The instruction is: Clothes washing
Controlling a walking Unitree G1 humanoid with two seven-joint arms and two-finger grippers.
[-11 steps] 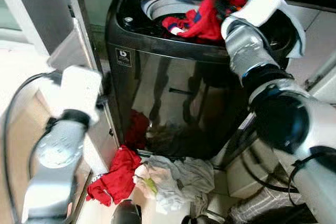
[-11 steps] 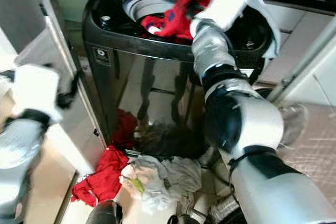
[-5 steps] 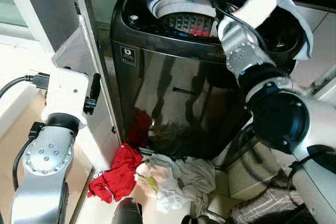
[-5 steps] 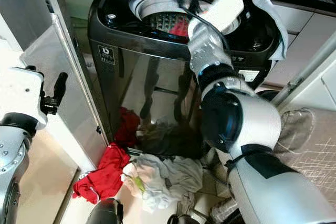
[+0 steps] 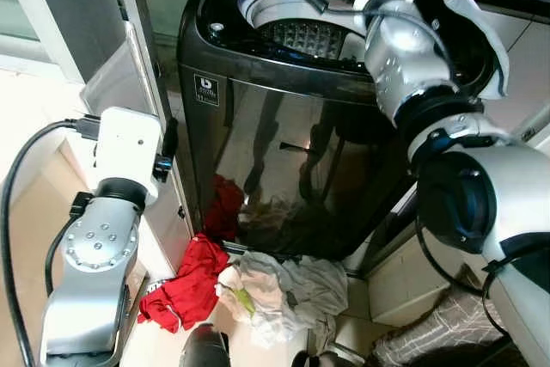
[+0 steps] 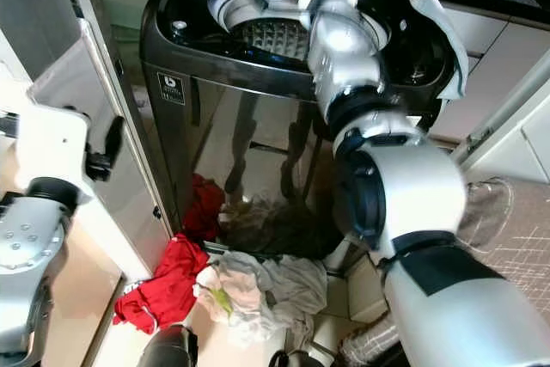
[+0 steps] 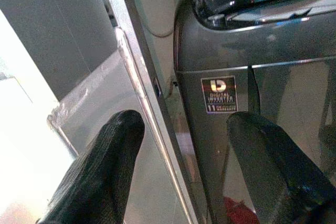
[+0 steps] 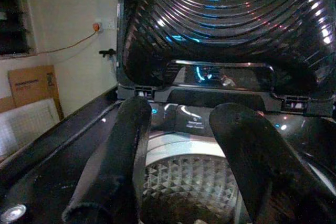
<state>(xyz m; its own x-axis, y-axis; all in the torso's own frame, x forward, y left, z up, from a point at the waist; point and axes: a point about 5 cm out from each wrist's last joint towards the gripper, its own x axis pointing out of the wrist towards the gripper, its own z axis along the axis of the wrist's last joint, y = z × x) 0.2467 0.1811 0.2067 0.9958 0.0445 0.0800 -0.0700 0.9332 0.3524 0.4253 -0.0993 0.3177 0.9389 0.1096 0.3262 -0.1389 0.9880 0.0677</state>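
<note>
Right gripper [image 8: 178, 145], fingers spread and empty, hung above the washing machine [image 5: 292, 126] drum opening; left gripper [image 7: 189, 166], also spread, hovered beside the machine's front; red garment [image 5: 185, 285] and pale clothes [image 5: 284, 294] lay at its foot.

The silver right arm reaches up and forward, its two-fingered black right gripper [image 8: 184, 166] spread apart and empty. The silver left arm is bent low at the robot's side (wrist camera housing white), its left gripper [image 7: 194, 171] likewise parted, holding nothing.
</note>
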